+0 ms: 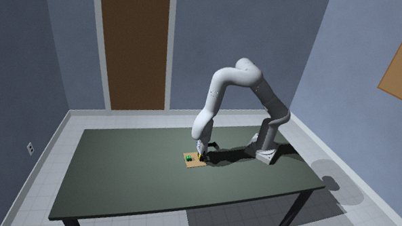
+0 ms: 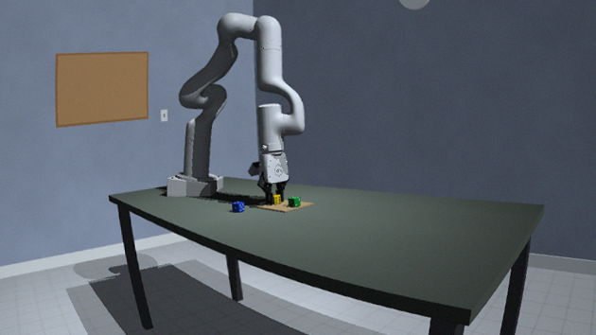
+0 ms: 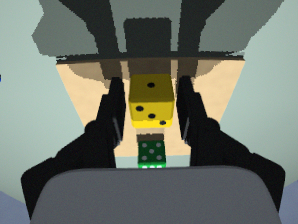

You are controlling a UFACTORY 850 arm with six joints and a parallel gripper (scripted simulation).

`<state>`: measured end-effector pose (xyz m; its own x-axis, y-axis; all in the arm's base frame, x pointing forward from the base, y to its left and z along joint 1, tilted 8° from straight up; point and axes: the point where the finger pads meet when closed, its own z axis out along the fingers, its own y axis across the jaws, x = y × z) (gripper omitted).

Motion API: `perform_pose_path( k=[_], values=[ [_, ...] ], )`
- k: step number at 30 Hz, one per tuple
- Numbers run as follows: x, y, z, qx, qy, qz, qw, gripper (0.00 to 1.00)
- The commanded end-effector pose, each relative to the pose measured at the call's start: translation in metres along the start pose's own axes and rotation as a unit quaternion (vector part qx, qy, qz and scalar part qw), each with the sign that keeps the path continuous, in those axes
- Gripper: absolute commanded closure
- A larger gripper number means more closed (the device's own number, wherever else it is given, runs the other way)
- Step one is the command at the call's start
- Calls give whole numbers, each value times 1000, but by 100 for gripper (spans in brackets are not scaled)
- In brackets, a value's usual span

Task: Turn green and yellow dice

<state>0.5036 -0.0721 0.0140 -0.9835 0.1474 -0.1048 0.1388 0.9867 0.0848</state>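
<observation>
The yellow die (image 1: 199,156) (image 2: 277,199) (image 3: 151,111) stands on the tan mat (image 1: 193,165) (image 2: 286,209) (image 3: 217,85). In the wrist view its upper face shows three diagonal pips, and its darker side face shows one. My gripper (image 1: 201,158) (image 2: 274,201) (image 3: 150,90) is open around it, low over the mat, with a gap on each side. The green die (image 1: 188,158) (image 2: 294,201) (image 3: 151,151) is on the mat beside the yellow one, apart from it. Its side face shows five pips. Its bright top is mostly cut off by the gripper body in the wrist view.
The blue die (image 1: 197,142) (image 2: 238,206) (image 3: 0,78) is on the green-grey table (image 1: 132,172) (image 2: 370,237), off the mat. In the top view it is largely hidden by the gripper. The arm's base (image 1: 265,154) (image 2: 190,184) stands at the table's far end.
</observation>
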Motion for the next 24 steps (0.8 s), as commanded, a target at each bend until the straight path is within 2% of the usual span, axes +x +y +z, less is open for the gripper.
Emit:
perform_pose_path(
  k=[1, 7, 9, 20, 24],
  values=[
    [-1, 0, -4, 0, -1, 0, 1000, 53],
    [-1, 0, -21, 0, -1, 0, 1000, 53],
    [-1, 0, -21, 0, -1, 0, 1000, 53],
    [-1, 0, -80, 0, -1, 0, 1000, 53],
    [-1, 0, -89, 0, -1, 0, 1000, 53]
  ],
)
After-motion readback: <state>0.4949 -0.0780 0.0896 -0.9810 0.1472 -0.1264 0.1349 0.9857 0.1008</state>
